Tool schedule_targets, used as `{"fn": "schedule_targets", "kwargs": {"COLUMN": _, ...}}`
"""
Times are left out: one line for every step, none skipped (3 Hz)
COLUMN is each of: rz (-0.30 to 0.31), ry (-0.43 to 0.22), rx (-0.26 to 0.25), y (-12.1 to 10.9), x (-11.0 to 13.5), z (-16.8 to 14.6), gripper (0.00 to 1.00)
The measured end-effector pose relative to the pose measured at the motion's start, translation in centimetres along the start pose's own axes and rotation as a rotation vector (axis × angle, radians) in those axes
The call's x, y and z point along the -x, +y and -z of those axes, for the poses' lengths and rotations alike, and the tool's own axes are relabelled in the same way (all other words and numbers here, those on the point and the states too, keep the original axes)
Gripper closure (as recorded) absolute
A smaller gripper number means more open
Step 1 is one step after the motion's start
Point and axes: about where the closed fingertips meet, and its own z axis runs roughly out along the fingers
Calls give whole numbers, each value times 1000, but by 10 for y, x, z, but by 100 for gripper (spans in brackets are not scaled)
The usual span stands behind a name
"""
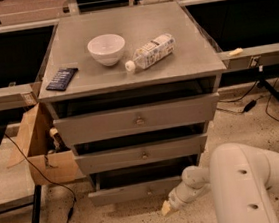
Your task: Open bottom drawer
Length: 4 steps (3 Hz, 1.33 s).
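The grey cabinet (134, 64) has three drawers, each slightly ajar. The bottom drawer (131, 191) has the slimmest front and sits just above the floor, pulled out a little with a dark gap above it. My gripper (167, 208) is a tan tip at the end of the white arm (248, 181). It hangs low in front of the bottom drawer's right half, just below its front edge and apart from it. The top drawer (139, 119) and middle drawer (144, 154) each show a small brass knob.
A white bowl (106, 48), a lying plastic bottle (151, 52) and a dark blue packet (61, 78) rest on the cabinet top. An open cardboard box (38, 145) stands at the left. Cables (259, 101) and a stand leg (36, 216) lie on the speckled floor.
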Motion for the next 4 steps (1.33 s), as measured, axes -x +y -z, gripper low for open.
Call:
{"fn": "schedule_targets", "kwargs": {"rz": 47, "ry": -141, "rx": -21, "y": 18, "x": -5, "z": 58, "gripper": 51}}
{"fn": "schedule_targets", "kwargs": {"rz": 76, "ry": -228, "rx": -41, "y": 30, "x": -3, "z": 91, "gripper": 28}}
{"fn": "schedule_targets", "kwargs": {"rz": 92, "ry": -303, "rx": -40, "y": 35, "x": 15, "z": 110, "gripper": 4}}
{"fn": "schedule_targets", "kwargs": {"rz": 101, "ry": -399, "rx": -8, "y": 35, "x": 53, "z": 121, "gripper": 0}}
